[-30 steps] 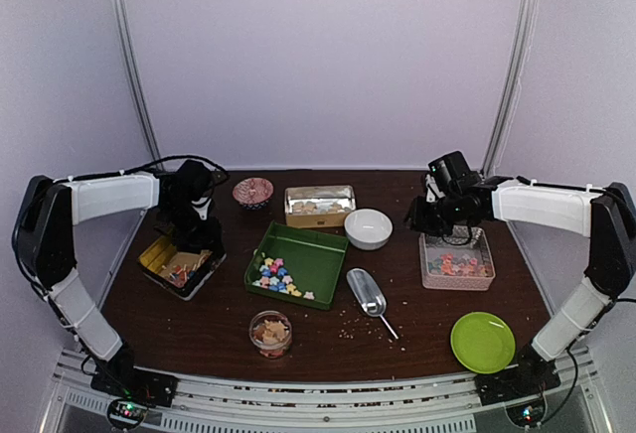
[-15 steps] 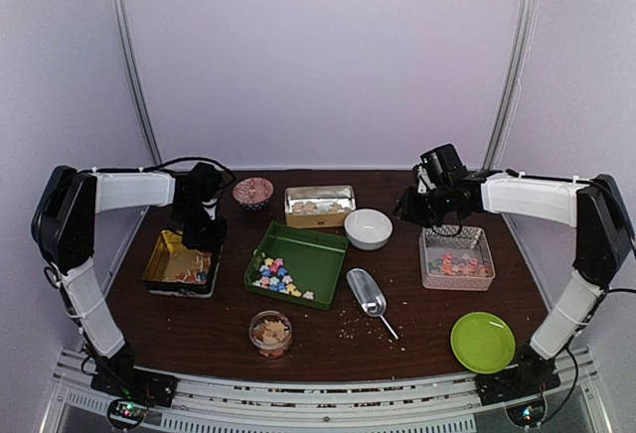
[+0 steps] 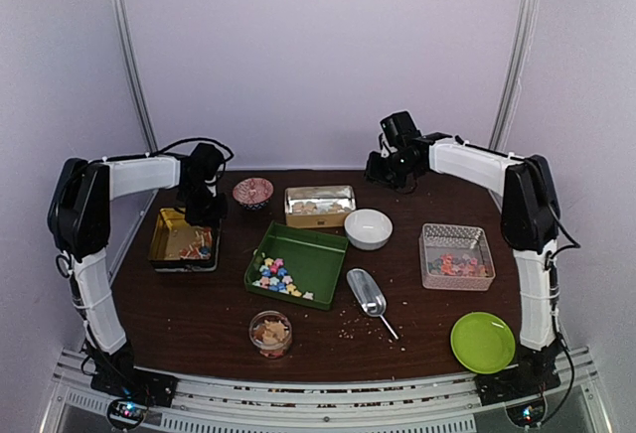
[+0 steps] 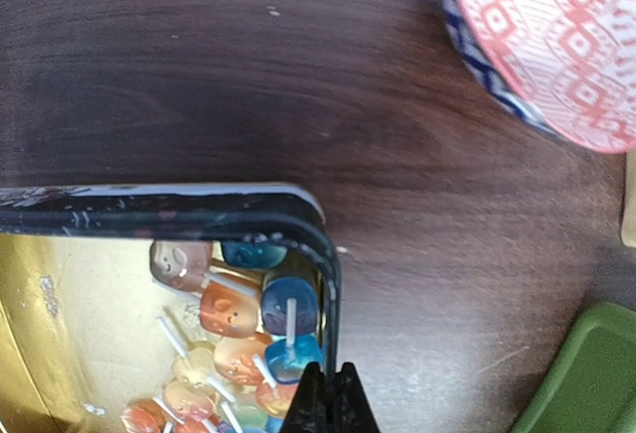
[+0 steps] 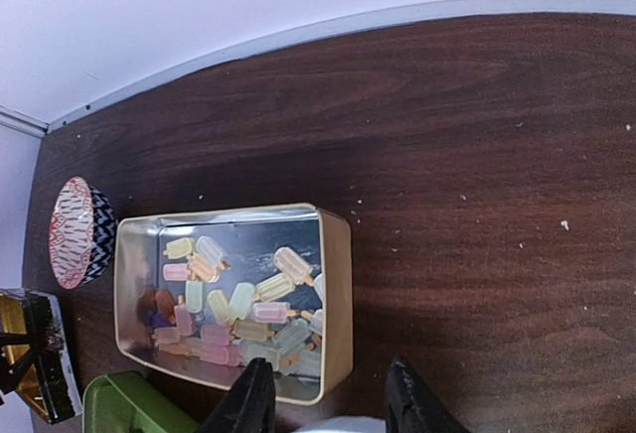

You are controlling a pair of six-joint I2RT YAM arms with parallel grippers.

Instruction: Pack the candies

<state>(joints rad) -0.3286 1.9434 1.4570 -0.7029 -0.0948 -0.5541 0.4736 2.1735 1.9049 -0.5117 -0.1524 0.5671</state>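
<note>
The left pincer (image 4: 328, 398) is pinched fully shut at the right wall of the gold tin (image 3: 164, 236). It seems to be gripping that thin wall so it can shift the tin near the table's (image 3: 427, 306) left edge. Lollipop sweets (image 4: 238, 329) lie inside the tin. The right pincer (image 5: 328, 408) hangs half open and empty above the back edge, looking down on a rectangular tin (image 5: 336, 294) of ice-lolly-shaped sweets. The star candies (image 3: 276, 276) sit in the green tray (image 3: 318, 254) mid-table. Beige chunks (image 3: 270, 331) fill a jar (image 3: 270, 351) near the front edge. Both lots are untouched.
</note>
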